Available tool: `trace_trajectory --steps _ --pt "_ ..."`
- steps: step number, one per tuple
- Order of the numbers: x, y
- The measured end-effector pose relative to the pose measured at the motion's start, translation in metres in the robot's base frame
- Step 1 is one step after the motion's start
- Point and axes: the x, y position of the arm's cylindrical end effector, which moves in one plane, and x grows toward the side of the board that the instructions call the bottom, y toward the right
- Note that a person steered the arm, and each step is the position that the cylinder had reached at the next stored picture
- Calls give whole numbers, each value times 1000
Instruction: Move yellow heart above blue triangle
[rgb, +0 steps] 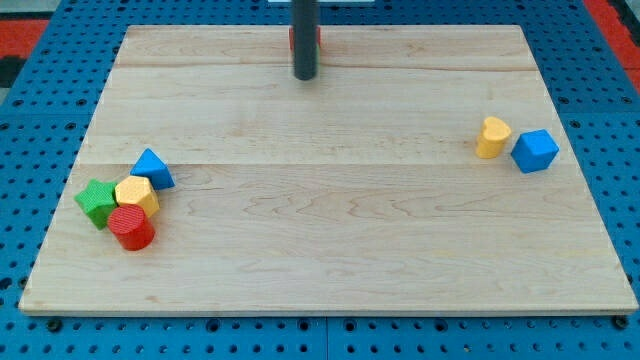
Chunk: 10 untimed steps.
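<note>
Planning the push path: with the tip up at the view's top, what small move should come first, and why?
Probably swing my tip toward the view's right, beyond the yellow heart block: the blue triangle block lies far left, so the heart needs pushing leftward.

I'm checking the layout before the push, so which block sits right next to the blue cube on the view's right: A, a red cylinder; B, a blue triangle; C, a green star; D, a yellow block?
D: the yellow block sits just to the view's left of the blue cube, the only pair there; four others cluster at the view's lower left.
</note>
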Motion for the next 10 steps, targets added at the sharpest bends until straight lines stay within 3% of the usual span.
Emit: trace_trajectory --steps 1,2,4,5,6,9,10 --pt "-8 -1" --pt "9 54" --pt "59 275" --pt "114 332" --pt "179 343" --pt "138 285" --pt "118 233"
